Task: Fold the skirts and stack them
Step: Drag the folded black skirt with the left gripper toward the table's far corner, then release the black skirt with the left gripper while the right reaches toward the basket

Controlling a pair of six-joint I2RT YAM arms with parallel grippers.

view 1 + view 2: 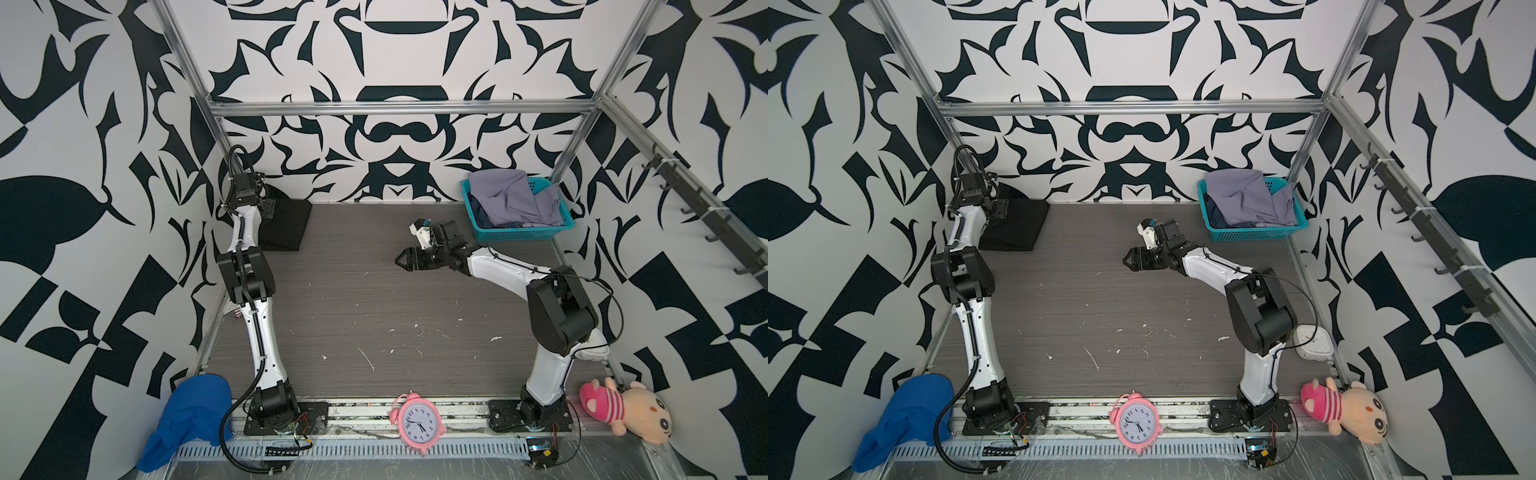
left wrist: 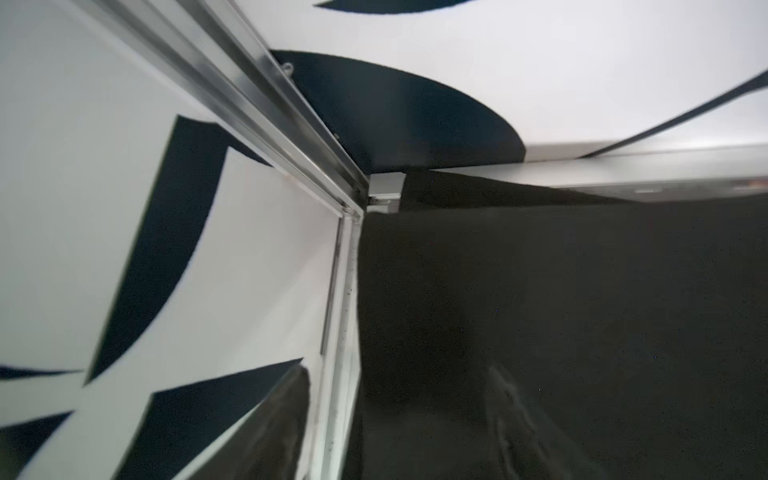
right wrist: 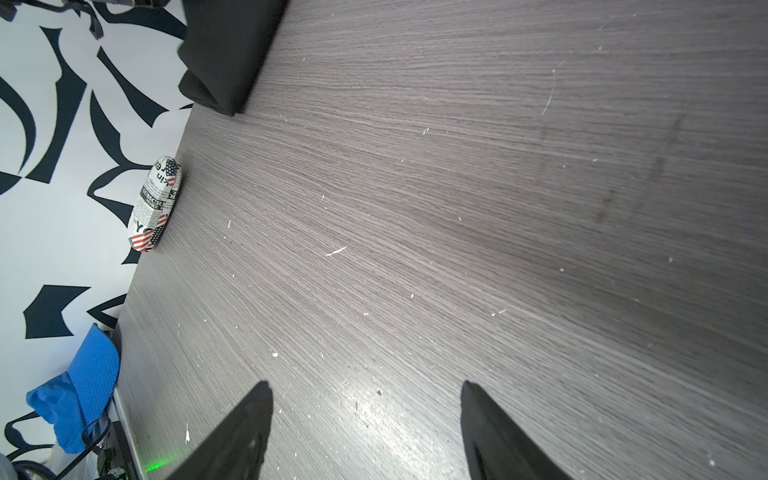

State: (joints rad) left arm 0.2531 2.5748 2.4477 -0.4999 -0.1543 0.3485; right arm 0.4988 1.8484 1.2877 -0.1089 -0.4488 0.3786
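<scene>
black skirt (image 1: 291,226) folded into a flat dark rectangle

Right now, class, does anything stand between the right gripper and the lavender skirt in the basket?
Nothing on the table lies between the right gripper and the lavender skirt. Only the wall of the basket stands there, and the skirt heaps above its rim. The open jaws point away from it.

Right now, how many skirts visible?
3: black skirt folded in the far-left corner; lavender-grey skirt heaped in the teal basket; dark blue skirt peeking out beneath. Others may be buried.
</scene>
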